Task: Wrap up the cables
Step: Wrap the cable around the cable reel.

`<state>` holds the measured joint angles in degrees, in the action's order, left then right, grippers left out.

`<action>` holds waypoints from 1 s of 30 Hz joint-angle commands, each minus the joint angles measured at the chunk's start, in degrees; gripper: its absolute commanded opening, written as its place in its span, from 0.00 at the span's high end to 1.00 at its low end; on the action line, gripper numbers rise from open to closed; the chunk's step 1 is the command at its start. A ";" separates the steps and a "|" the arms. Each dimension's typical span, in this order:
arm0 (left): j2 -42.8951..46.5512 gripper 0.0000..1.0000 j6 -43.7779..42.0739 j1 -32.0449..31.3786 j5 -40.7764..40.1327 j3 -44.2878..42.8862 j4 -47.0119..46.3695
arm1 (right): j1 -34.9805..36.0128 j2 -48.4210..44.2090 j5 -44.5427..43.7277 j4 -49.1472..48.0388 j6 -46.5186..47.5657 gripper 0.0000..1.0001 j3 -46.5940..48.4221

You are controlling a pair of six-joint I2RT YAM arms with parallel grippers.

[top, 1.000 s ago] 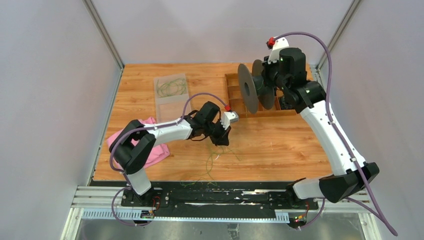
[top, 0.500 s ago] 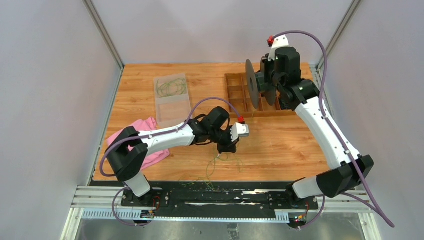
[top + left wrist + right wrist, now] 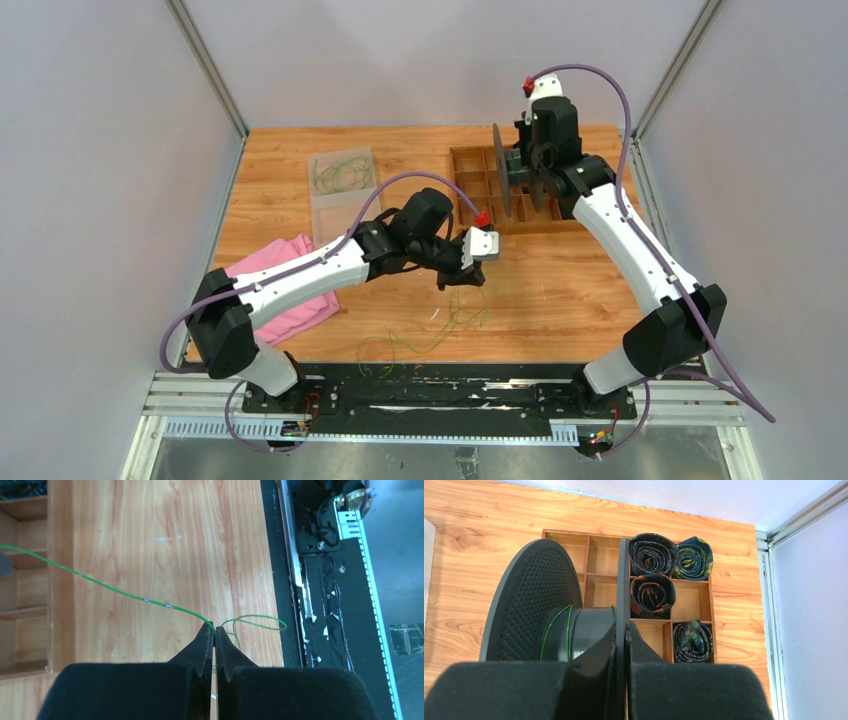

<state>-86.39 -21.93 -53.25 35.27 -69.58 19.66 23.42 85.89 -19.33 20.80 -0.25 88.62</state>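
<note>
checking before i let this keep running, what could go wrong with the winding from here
The left gripper pinches the thin cable only at its tips, so tension toward the spool could pull it free.
The right gripper holds the spool by one flange edge, so it may twist or slip.
The slack loops behind the grip could tangle.

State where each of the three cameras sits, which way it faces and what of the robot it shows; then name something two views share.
Top external: above and behind the robot, looking down on the table; left arm and right arm show.
Left wrist: on the left arm, facing the table past its own left gripper, shut on the cable.
Right wrist: on the right arm, facing the wooden tray past its own right gripper, shut on the spool.
Shared: top external and right wrist both show spool and tray.
</note>
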 commanded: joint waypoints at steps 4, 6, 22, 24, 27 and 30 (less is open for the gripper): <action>1.36 1.00 0.81 -0.45 -1.44 -8.14 3.48 | -0.18 -1.64 -0.40 -6.66 -0.53 0.99 -3.81; 1.40 1.00 0.56 -0.33 -3.34 -10.36 4.60 | 0.23 -2.36 0.37 -7.09 -0.01 0.99 -5.31; -0.15 1.00 5.86 8.80 -6.77 -24.20 6.61 | 5.70 -9.76 3.04 -11.02 5.16 0.99 -15.80; -0.44 1.00 6.74 10.03 -6.49 -24.49 5.93 | 5.91 -10.19 4.77 -11.04 5.17 0.99 -16.42; -1.02 1.00 7.35 11.53 -6.86 -25.10 5.36 | 6.56 -10.60 6.79 -10.95 5.76 0.99 -17.23; -1.67 1.00 8.15 12.93 -6.84 -25.63 5.05 | 7.02 -11.29 8.69 -11.26 6.58 0.99 -18.61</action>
<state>-86.91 -15.68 -41.74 28.56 -93.01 26.26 29.10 77.06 -13.54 13.34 4.58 71.35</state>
